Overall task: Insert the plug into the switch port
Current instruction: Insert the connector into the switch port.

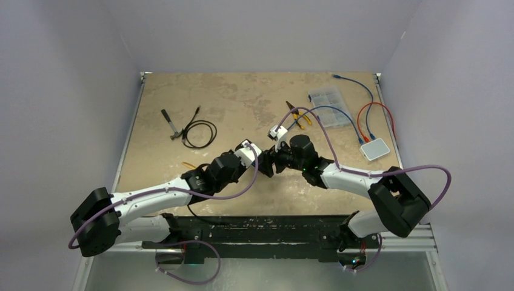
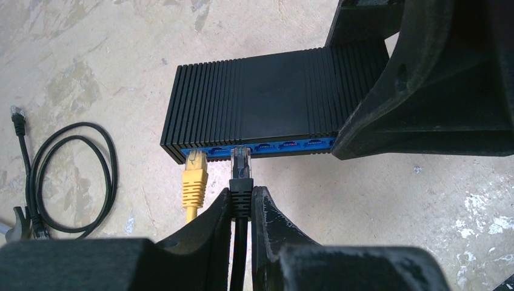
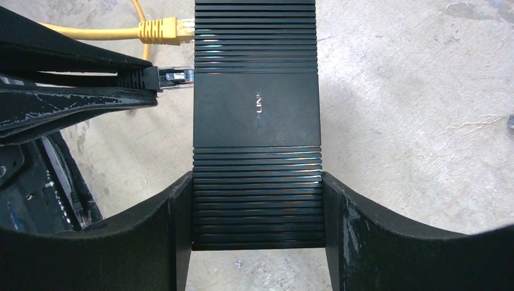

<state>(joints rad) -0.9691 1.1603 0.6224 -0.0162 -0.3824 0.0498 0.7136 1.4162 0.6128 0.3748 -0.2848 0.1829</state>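
Your left pincer [image 2: 241, 206] is clenched on the plug [image 2: 240, 162], with both fingers pressed on the black boot just behind the clear connector and the black cord running back between them. The clear tip meets the blue port face of the switch [image 2: 260, 103] at the second port from the end of the row. You cannot tell from either wrist view whether it is fully seated. The yellow plug [image 2: 195, 176] sits in the end port, just beside yours, and its cord trails away across the desk [image 2: 394, 194].

Your right pincer [image 3: 257, 212] is grasping the switch across its width, one finger flat against each long side at the end away from the ports. The switch is held up above the desk with its ribbed top up, about midway between the left and right edges and nearer the near edge than the far one. From above, both pincers cover it.

A coiled black cable [image 2: 73, 176] lies toward the left edge, well apart from the switch. A white box [image 1: 374, 148] sits by the right edge. A clear case [image 1: 329, 103] lies near the far right corner, with pliers [image 1: 297, 113] beside it.
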